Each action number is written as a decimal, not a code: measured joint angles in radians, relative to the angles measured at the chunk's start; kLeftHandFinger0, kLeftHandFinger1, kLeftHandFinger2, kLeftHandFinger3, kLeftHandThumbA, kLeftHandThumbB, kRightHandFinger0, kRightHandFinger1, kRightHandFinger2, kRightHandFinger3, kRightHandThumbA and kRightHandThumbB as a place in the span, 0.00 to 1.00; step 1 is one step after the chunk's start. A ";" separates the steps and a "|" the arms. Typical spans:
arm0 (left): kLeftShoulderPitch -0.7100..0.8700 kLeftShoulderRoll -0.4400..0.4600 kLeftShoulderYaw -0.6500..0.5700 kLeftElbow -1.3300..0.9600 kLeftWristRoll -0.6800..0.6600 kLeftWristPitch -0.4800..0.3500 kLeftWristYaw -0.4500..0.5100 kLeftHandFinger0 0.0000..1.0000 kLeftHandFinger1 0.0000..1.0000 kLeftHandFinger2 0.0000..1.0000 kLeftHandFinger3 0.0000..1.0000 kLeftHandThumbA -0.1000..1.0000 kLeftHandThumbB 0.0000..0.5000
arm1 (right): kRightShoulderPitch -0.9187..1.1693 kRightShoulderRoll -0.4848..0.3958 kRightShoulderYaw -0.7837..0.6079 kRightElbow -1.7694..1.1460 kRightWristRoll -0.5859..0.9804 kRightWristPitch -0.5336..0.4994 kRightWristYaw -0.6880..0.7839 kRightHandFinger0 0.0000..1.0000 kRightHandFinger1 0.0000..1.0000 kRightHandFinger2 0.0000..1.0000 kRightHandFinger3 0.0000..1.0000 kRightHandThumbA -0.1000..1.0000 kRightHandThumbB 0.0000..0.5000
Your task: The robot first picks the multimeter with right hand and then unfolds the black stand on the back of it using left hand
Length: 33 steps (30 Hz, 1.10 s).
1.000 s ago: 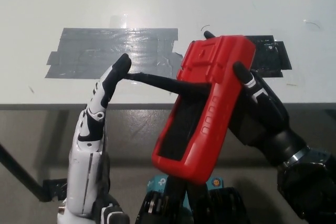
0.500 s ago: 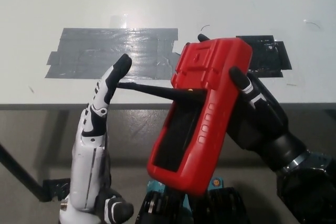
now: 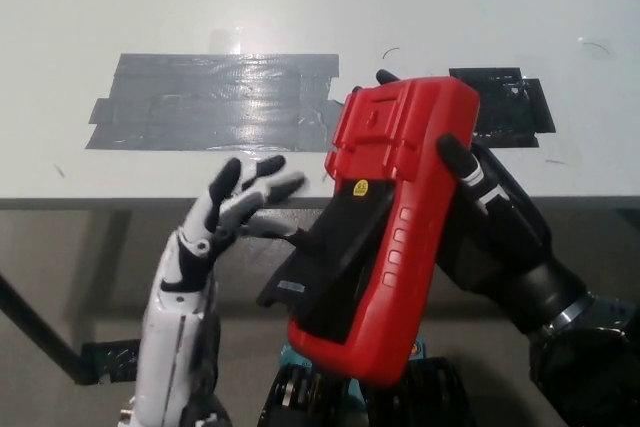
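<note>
red multimeter (image 3: 395, 237) held aloft in front of the tabletop (image 3: 300, 7) edge, grasped by the black right robot hand (image 3: 490, 222) with its back turned up toward the camera — an orientation that exposes the black stand (image 3: 325, 262) to the other hand. the stand is swung partly out from the case, its free end hanging off the lower-left side. the white left robot hand (image 3: 235, 207) holds nothing, fingers spread, fingertips (image 3: 285, 187) just beside the stand's upper edge — whether they touch it cannot be told. grey tape (image 3: 215, 102) and a black patch (image 3: 505, 97) lie on the tabletop behind. judged stage: folding back under way, stand not yet fully in.
</note>
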 measured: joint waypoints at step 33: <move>0.031 0.012 -0.011 0.004 0.040 0.000 0.043 0.27 0.56 0.88 1.00 1.00 0.19 | -0.031 0.023 -0.110 0.015 0.014 0.000 -0.003 0.00 0.48 0.77 0.84 0.00 0.18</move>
